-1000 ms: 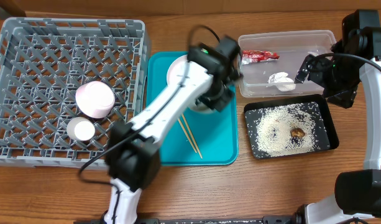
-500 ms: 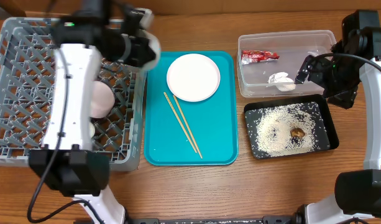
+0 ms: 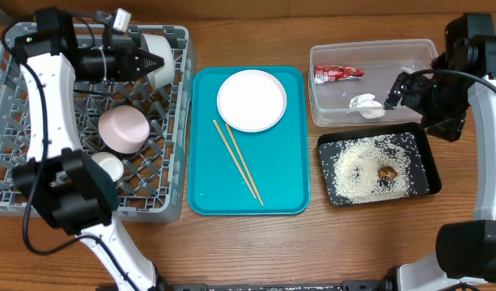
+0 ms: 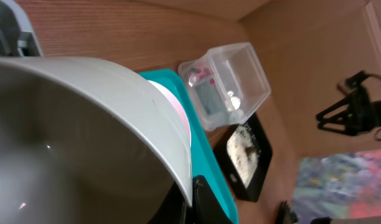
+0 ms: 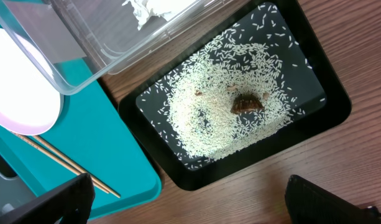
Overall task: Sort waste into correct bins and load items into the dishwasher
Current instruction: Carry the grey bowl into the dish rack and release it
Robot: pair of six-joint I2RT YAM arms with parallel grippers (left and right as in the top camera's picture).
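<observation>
Grey plastic dish rack (image 3: 37,48) stands at the left side of the table, and the left gripper (image 3: 150,61) is over its far right corner. Its jaws are closed on the rim of the pale greenish-white bowl (image 3: 158,44), which is tilted on its side. I cannot tell whether the bowl touches the rack.

Inside the rack are the pinkish-white bowl (image 3: 124,129) and, just beside it, the small white cup (image 3: 108,167). The round white plate (image 3: 252,99) and the chopsticks (image 3: 238,160) lie on the teal tray (image 3: 280,194).

The right gripper (image 3: 400,90) hangs over the right end of the clear tub (image 3: 409,50). Its fingers (image 5: 330,198) are wide apart and hold nothing.

The red wrapper (image 3: 338,73) and the tissue (image 3: 365,103) are in the tub. The rice (image 3: 353,162) and the brown scrap (image 3: 387,171) are in the black tray (image 3: 426,162).
</observation>
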